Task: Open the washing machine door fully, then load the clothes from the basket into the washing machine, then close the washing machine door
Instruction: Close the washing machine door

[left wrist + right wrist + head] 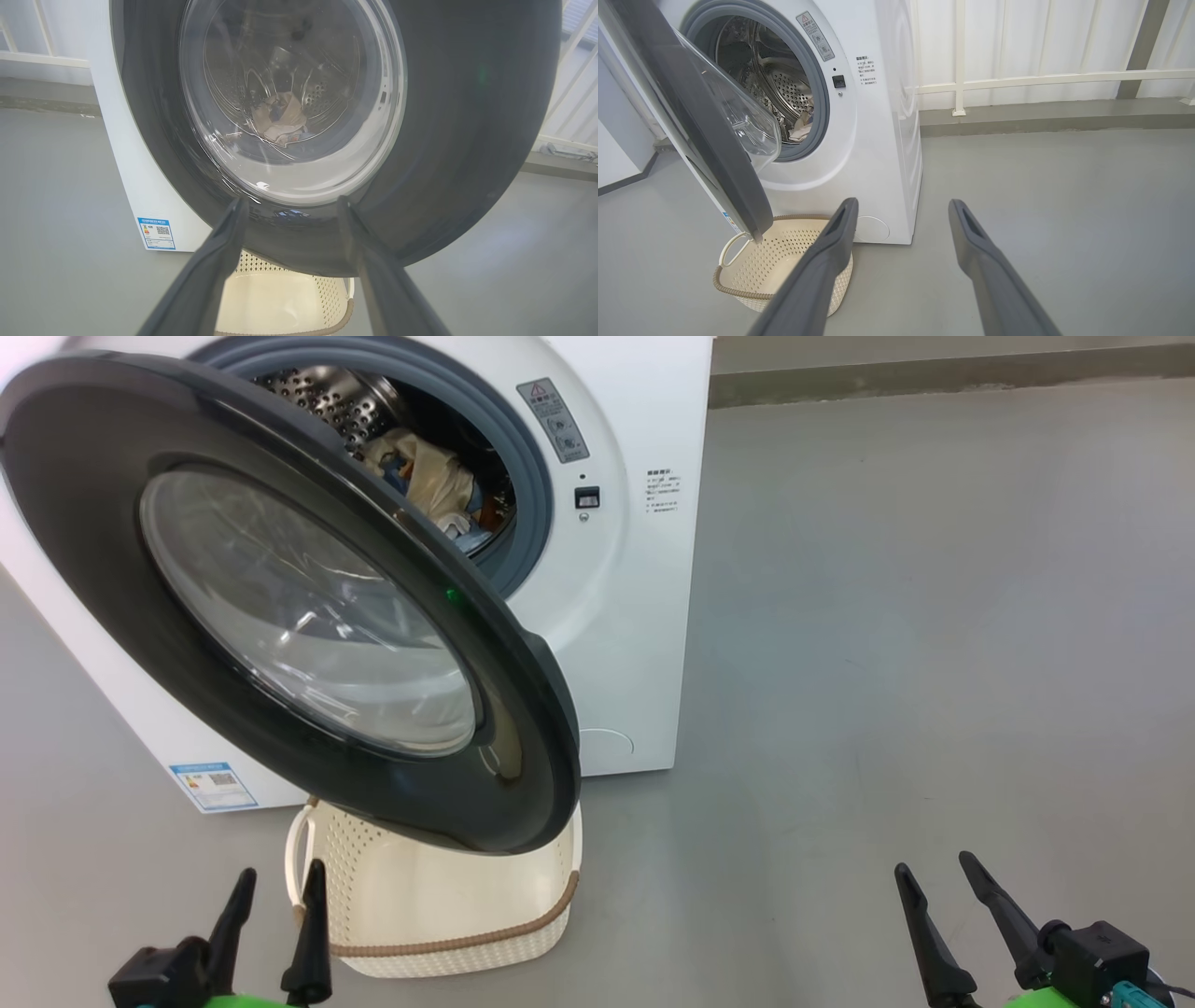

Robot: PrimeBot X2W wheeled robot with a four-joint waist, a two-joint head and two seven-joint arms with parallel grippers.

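The washing machine door (289,607), glossy black rim around a bulging clear glass bowl, hangs ajar at frame left above the perforated cream basket (448,915). Crumpled cream and blue clothes (425,476) lie in the steel drum, upper centre. The left gripper (280,870), lower left beside the basket, and the right gripper (934,861), lower right, are both spread and hold nothing.

Setting: plain laundry corner; home or test space cannot be told. Evidence: white front-loading washing machine (887,140) standing alone on a smooth grey floor (934,616); cream laundry basket (467,943) on the floor before it; white panelled wall (1041,42) with horizontal rail (1064,77); low grey kerb (1041,119) along its foot.
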